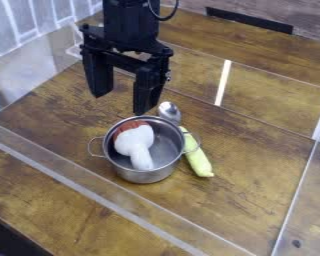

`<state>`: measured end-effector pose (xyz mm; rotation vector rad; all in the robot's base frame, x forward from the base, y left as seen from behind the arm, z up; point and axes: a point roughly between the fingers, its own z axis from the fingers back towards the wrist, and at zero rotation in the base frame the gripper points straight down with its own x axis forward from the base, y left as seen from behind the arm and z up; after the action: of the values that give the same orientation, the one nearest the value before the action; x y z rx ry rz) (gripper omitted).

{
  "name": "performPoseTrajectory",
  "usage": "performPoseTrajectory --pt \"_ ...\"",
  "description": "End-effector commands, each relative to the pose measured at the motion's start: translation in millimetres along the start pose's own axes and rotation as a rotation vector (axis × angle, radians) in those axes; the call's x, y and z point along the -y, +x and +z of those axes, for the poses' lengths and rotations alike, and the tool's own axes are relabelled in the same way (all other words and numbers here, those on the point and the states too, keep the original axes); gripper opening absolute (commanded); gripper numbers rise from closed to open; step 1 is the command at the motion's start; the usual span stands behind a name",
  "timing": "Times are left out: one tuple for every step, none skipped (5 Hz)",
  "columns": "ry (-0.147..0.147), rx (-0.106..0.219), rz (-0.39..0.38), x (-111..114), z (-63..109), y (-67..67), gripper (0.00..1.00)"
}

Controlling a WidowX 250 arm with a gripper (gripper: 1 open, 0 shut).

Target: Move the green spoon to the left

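Observation:
The green spoon [192, 147] lies on the wooden table right of the pot, its yellow-green handle toward the front and its shiny silver bowl pointing back. My black gripper [120, 92] hangs pointing down above the table, just behind the pot and left of the spoon's bowl. Its fingers stand apart and open, with nothing between them.
A silver pot [144, 150] holding a white and red item sits touching or nearly touching the spoon's left side. Clear plastic walls [69, 175] fence the table in front and at the right. Bare wood lies left of the pot.

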<state>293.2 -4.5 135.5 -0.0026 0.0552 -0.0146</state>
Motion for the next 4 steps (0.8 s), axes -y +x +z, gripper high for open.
performPoseTrajectory --pt "-0.008 -0.037 0.039 3 -14.3 -2.7 1.00" --pt "-0.020 -0.033 0.193 22 -24.8 6.8 1.00" --pt "-0.041 0.003 0.375 49 -36.7 22.7 1.00" --pt "-0.066 0.037 0.480 82 -52.1 31.8 1.00"
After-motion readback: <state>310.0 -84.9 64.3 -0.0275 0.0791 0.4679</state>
